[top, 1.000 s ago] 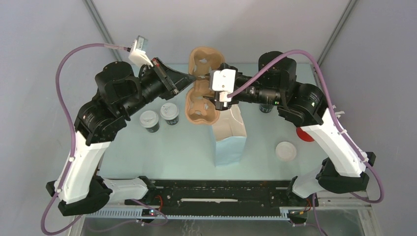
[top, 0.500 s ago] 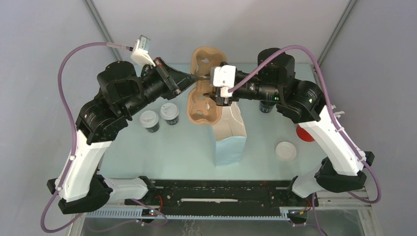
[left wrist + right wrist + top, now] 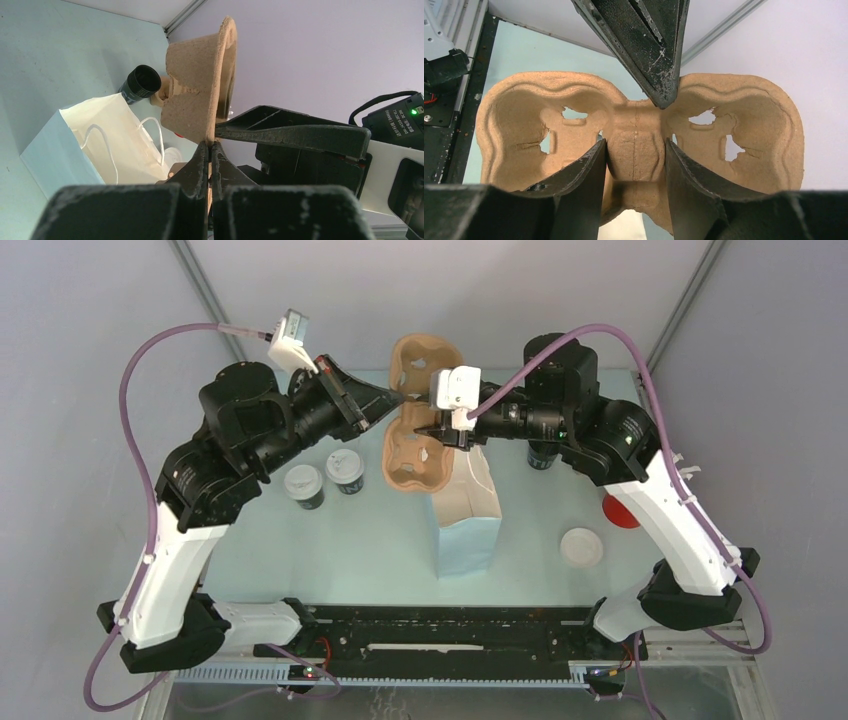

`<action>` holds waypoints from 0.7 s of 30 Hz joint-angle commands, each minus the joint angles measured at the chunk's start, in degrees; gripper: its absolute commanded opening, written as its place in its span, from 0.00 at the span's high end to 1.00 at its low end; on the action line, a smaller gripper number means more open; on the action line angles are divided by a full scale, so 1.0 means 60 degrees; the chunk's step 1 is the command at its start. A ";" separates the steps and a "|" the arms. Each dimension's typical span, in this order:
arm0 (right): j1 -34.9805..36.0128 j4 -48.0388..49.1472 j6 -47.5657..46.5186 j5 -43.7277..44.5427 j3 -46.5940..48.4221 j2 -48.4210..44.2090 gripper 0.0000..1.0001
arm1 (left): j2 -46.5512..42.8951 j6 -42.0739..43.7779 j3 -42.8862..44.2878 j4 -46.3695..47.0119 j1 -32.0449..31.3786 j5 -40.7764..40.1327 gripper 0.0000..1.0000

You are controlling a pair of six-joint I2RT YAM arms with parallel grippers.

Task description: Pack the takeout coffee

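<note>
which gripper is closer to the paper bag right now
Right. The right gripper hangs above the paper bag's far edge, straddling the cup carrier's middle. The left gripper pinches the carrier farther left, clear of the bag.

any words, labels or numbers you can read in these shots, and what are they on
None readable for sure.
White print on the right arm's black housing: upside down, too small to read.
Marks on the coffee cup lids: too small to read.
No print shows on the cup carrier or paper bag.
</note>
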 commanded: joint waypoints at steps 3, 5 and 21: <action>-0.0327 0.0482 0.0653 -0.0068 -0.0140 -0.0169 0.49 | -0.0135 0.0388 0.0433 0.0154 -0.0093 -0.0160 0.77; -0.0548 0.0533 0.0955 -0.0008 -0.0276 -0.0296 0.51 | -0.0296 0.0503 0.0438 -0.0055 -0.0090 -0.0586 0.53; -0.3377 0.2924 0.4146 -0.4324 -0.4491 -0.3687 0.51 | 0.0330 -0.0214 -0.1883 -0.1113 -0.0004 0.0261 0.18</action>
